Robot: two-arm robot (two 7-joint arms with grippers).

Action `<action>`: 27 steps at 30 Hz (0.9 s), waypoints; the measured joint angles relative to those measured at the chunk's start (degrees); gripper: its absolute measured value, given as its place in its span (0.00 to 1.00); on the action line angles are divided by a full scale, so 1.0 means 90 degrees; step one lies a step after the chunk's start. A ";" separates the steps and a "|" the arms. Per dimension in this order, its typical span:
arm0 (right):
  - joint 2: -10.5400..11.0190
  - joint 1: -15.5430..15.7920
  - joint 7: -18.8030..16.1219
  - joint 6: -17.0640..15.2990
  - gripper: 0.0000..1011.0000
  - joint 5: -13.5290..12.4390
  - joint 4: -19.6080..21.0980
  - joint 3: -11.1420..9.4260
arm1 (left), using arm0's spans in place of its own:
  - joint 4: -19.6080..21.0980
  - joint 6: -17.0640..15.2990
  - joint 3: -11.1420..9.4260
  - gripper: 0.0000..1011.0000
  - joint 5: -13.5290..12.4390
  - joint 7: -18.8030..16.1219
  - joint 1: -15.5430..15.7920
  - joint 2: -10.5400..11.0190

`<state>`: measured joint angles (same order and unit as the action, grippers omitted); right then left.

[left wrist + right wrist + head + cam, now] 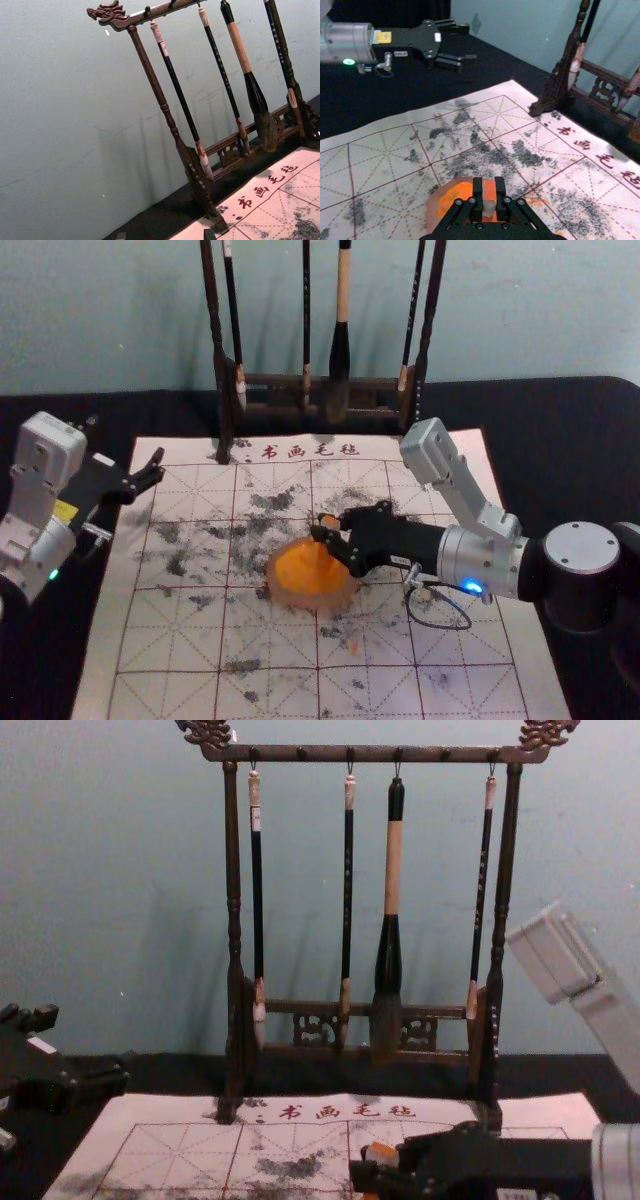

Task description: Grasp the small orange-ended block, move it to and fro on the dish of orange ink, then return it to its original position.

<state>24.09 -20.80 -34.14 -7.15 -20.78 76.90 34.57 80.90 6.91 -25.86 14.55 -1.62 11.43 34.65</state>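
Treat as the to-and-fro stroke, by judgement. Grip state: small orange-ended block [490,205] pinched between both fingers of the right gripper [489,187], above the dish of orange ink [300,600]. Hold firm closure; stroke level, with light, even downward load and short travel inside the rim. Avoid tipping the dish or twisting the block. Lower-end contact with ink: impossible to confirm. Block attitude: roughly upright, long axis near vertical, one orange end up, the other down toward the ink. Left gripper [466,44]: parked beyond the mat's left side, fingers spread.
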 joint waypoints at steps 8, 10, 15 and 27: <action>0.0080 0.0046 -0.0126 -0.0006 0.11 0.0016 0.0106 0.0071 | 0.0000 0.0000 0.0000 0.99 0.0000 0.0000 0.0000 0.0000; 0.0078 0.0047 -0.0147 -0.0003 0.11 0.0011 0.0116 0.0090 | 0.0000 0.0000 0.0000 0.99 0.0000 0.0000 0.0000 0.0000; 0.0026 0.0025 -0.0179 0.0008 0.11 -0.0004 0.0097 0.0133 | 0.0000 0.0000 0.0000 0.99 0.0000 0.0000 0.0000 0.0000; -0.0263 -0.0225 -0.0246 0.0132 0.11 -0.0020 -0.0322 0.0264 | 0.0000 0.0000 0.0000 0.99 0.0000 0.0000 0.0000 0.0000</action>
<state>21.73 -22.82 -36.36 -5.97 -20.95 74.00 36.95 80.90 6.91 -25.86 14.55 -1.62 11.43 34.65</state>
